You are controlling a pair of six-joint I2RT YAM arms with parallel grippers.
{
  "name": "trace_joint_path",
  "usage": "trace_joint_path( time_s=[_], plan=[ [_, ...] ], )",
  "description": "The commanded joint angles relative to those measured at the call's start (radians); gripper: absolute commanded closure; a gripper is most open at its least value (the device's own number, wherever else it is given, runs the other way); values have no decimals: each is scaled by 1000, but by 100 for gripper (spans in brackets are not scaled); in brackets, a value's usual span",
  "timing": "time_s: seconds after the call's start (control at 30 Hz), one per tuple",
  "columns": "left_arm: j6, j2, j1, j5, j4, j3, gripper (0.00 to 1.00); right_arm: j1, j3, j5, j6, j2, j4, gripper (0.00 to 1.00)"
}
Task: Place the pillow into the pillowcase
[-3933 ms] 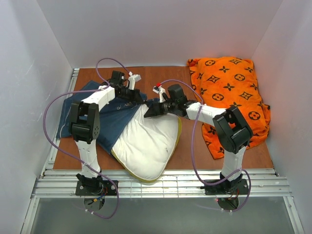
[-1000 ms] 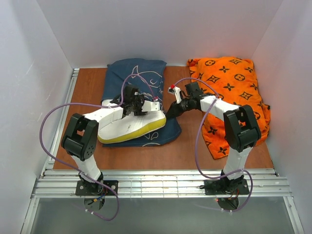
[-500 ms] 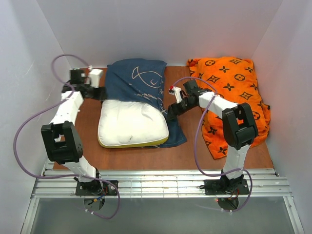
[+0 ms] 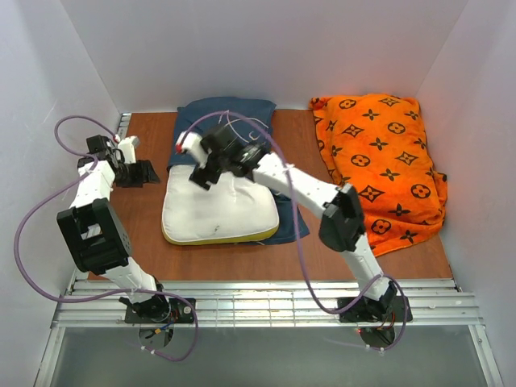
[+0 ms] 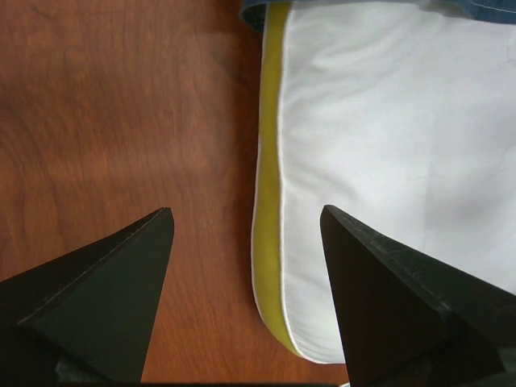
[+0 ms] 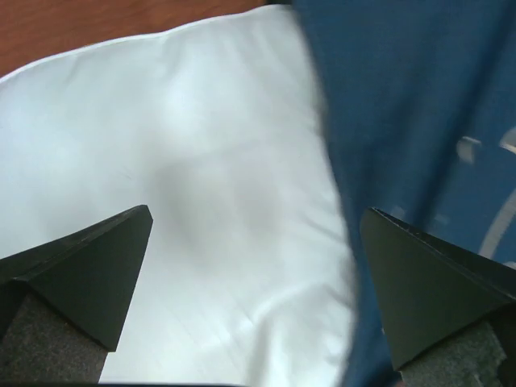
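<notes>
We see the pillow lying flat near the middle of the wooden table, resting partly inside the pillowcase. The navy fabric shows beyond its far edge and along its right side. The far part of the pillow is inside the case. Its yellow band runs along the near edge.

Our left gripper hovers over bare table just left of the pillow, apart from it. In the left wrist view its gripper has its jaws spread with nothing between them. Under the gap we see wood and the pillow's yellow band, with a sliver of pillowcase at the top.

Our right arm reaches across to the left, and its gripper hangs above the far left part of the pillow. In the right wrist view that gripper is spread wide and grips nothing. White pillow fills the left of the view, and the blue pillowcase lies to its right.

An orange monogram cushion sits at the right of the table, well apart from both grippers.
</notes>
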Motion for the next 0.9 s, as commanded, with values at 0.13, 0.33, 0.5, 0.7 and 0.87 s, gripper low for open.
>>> trace_joint_path(
  time_s=[0.13, 0.33, 0.5, 0.7, 0.87],
  plan=[
    [-12, -70, 27, 18, 9, -73, 30, 71, 58, 49, -64, 224, 34, 1],
    [-20, -76, 25, 34, 32, -95, 30, 72, -70, -26, -142, 337, 2, 5],
    [-33, -56, 27, 46, 51, -104, 31, 45, -137, -100, -152, 362, -112, 99],
    [-76, -26, 25, 133, 124, -149, 32, -84, -73, -465, 81, 111, -8, 99],
    [-122, -29, 25, 251, 235, -216, 33, -185, -102, -620, 229, -35, 143, 99]
  ],
)
